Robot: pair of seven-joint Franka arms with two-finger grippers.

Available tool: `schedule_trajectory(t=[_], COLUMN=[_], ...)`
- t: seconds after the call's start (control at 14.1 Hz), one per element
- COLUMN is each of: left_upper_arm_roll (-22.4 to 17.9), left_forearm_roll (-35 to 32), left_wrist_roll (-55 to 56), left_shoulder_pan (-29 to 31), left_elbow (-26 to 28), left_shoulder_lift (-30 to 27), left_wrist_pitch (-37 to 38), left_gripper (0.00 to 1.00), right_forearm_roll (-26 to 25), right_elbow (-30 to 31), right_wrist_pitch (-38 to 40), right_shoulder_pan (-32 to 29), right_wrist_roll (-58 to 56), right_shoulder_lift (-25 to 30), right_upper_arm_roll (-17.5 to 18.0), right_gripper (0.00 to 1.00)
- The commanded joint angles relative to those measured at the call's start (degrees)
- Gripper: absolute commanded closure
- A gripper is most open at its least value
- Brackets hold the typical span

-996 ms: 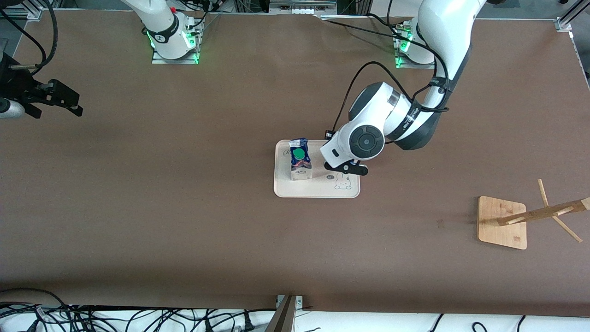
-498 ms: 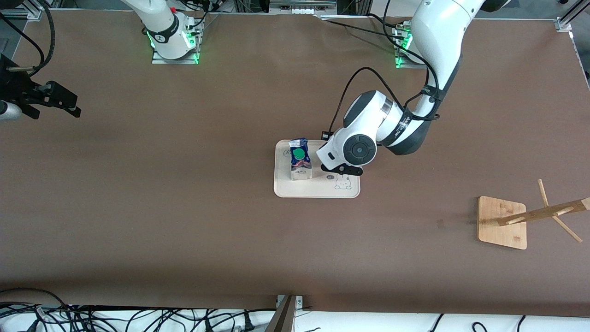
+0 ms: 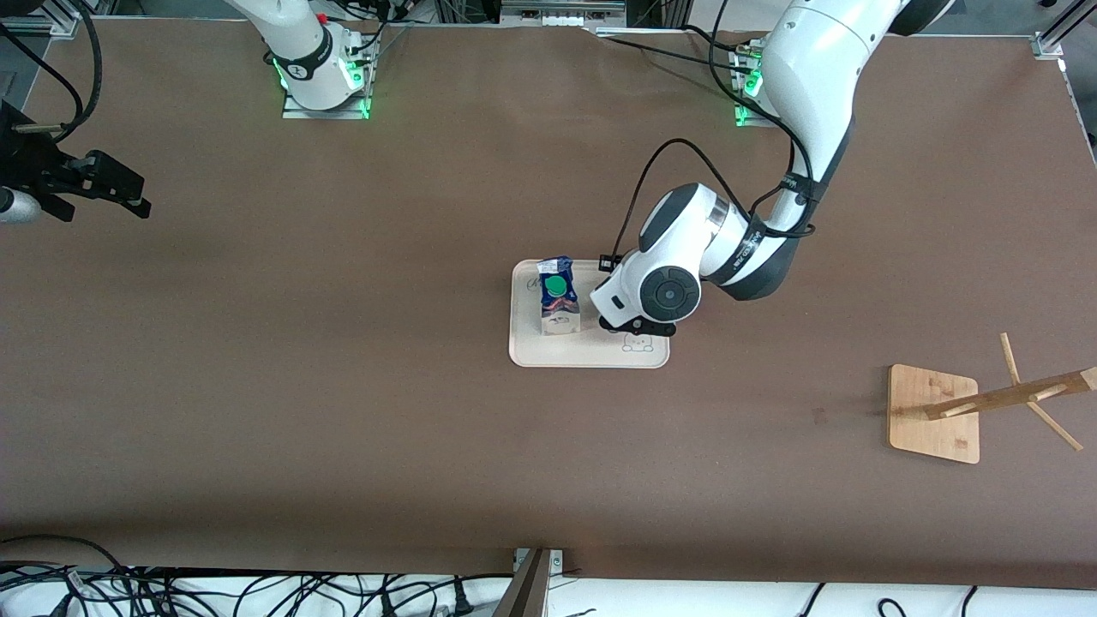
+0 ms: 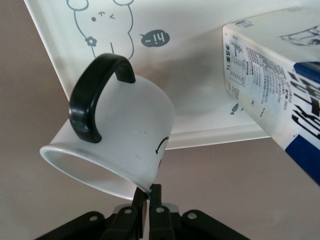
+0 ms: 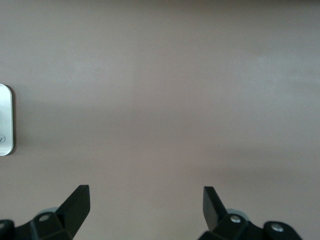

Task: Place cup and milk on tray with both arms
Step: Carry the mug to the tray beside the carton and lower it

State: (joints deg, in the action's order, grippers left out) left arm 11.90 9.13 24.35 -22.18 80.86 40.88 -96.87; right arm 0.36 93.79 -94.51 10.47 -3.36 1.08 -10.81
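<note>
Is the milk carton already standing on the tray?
Yes, the milk carton stands upright on the tray, while the left pincer holds the cup by its rim.

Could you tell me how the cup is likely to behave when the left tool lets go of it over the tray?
The cup is pinched by its rim in the left tool and hangs tilted, so it may tip. Its round wall could roll toward the milk. It looks rigid, so the tray should bear it.
</note>
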Motion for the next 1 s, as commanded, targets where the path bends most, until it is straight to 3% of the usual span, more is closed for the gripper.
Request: schedule_trajectory(t=[0.0, 0.43, 0.5, 0.64, 0.71, 0.78, 0.93], left_upper_arm_roll=[-1.00, -1.00, -1.00, -1.00, -1.00, -1.00, -1.00], left_forearm_roll=[0.71, 0.62, 0.80, 0.80, 0.71, 0.19, -0.08], left_wrist_roll=[0.43, -0.18, -0.35, -0.44, -0.53, -0.79, -1.41], left_shoulder_pan=[-1.54, -2.42, -2.42, -2.42, -2.42, -2.42, -2.42], left_elbow=[-2.28, -2.11, -2.11, -2.20, -2.11, -2.11, -2.11], left_shoulder_lift=[1.66, 3.07, 3.07, 3.07, 3.07, 3.07, 2.89], left_wrist_pitch=[-0.07, -4.81, -5.25, -5.52, -5.52, -5.61, -7.27], left_gripper=[1.00, 1.00, 0.91, 0.53, 0.31, 0.00, 0.00], right_forearm_roll=[0.96, 0.96, 0.96, 0.96, 0.96, 0.96, 0.96], right_elbow=[-1.06, -1.06, -1.06, -1.06, -1.15, -1.06, -1.15], right_wrist_pitch=[0.29, 0.81, 0.81, 0.64, 0.73, 0.64, 0.55], right_shoulder_pan=[-0.45, -0.54, -0.54, -0.54, -0.54, -0.54, -0.45], right_wrist_roll=[-0.07, -0.07, -0.07, -0.07, -0.07, -0.07, -0.07], right_shoulder_lift=[-0.46, -0.46, -0.46, -0.46, -0.46, -0.46, -0.46], right_upper_arm_roll=[0.18, 0.18, 0.18, 0.18, 0.18, 0.18, 0.27], right_gripper=[0.00, 0.00, 0.00, 0.00, 0.00, 0.00, 0.00])
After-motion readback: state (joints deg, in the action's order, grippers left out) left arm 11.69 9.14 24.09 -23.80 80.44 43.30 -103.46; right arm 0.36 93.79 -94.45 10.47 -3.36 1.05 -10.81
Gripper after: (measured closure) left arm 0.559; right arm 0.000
